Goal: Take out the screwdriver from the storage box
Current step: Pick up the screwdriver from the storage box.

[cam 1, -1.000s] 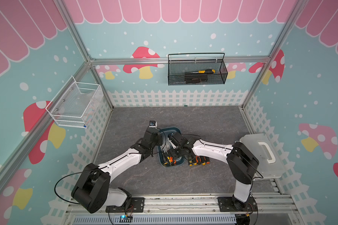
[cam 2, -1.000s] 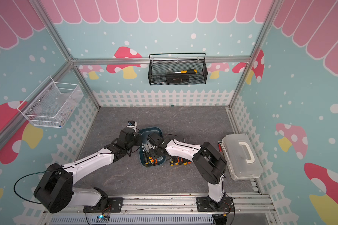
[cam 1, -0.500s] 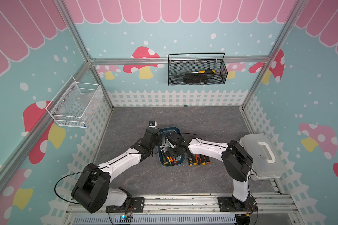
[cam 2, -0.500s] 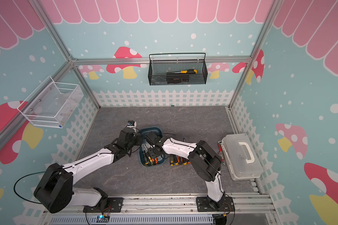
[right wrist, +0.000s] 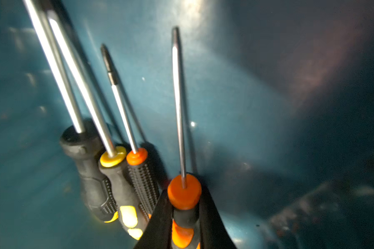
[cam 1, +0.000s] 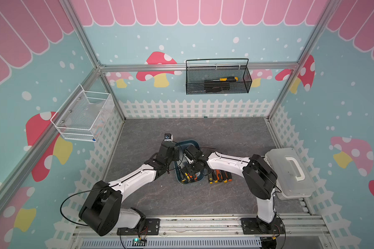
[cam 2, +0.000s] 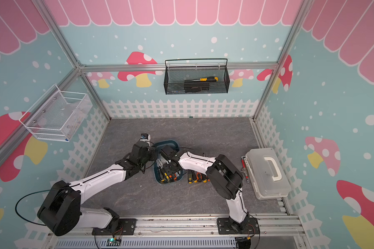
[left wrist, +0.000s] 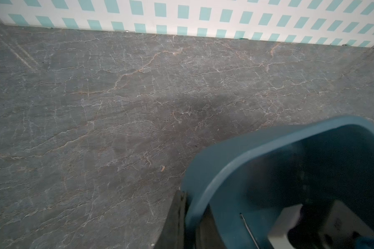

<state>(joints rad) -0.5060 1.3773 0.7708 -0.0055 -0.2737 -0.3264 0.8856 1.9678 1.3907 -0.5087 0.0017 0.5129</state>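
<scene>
Right fingers (right wrist: pixel 209 217): pinching the screwdriver (right wrist: pixel 183 193) by its orange collar, clear in the right wrist view alone.
Left fingers (left wrist: pixel 175 217): clamped on the storage box (left wrist: pixel 257 146) wall, shown in the left wrist view.
Screwdriver: inside the box, beside three other screwdrivers (right wrist: pixel 117 172).
Box: mid-counter (cam 1: pixel 225 133) in both top views.

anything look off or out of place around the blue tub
Nothing spilled or broken. A row of screwdrivers lies loose on the table beside the storage box, outside it; that fits the task. The right hand pinches an orange-collared screwdriver inside the box.
</scene>
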